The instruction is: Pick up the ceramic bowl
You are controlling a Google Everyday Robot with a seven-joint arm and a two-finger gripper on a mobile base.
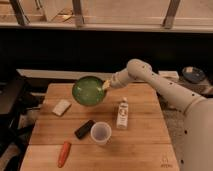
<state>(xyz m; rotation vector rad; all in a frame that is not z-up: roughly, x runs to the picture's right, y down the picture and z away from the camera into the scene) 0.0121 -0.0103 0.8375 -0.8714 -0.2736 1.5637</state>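
The fingers (pixel 105 86) of the gripper (pixel 106 86) are closed on the right-hand rim of the ceramic bowl (pixel 89 90), at about 3 o'clock on the dish. The bowl appears lifted and tipped, its green inside facing the camera, above the back-left part of the bench (pixel 145 142).

The main risk is the grip itself: a glossy glazed rim pinched at a single point, with the whole width of the dish hanging out toward 9 o'clock. That weight can twist the bowl in the fingers, so it may rotate further or slip free. A fast swing or sudden stop of the arm (pixel 150 80) would make this more likely.

If it drops, it would probably land on bare wood or near the pale sponge-like block (pixel 61 107) at 8 o'clock from the bowl, and ceramic could chip. At 5 o'clock lies a small bottle (pixel 121 113), on its side and easy to knock if the bowl is carried low across it. The translucent cup (pixel 100 133), the dark flat object (pixel 84 128) and the orange carrot-like item (pixel 64 153) lie nearer the front, well apart from the bowl.
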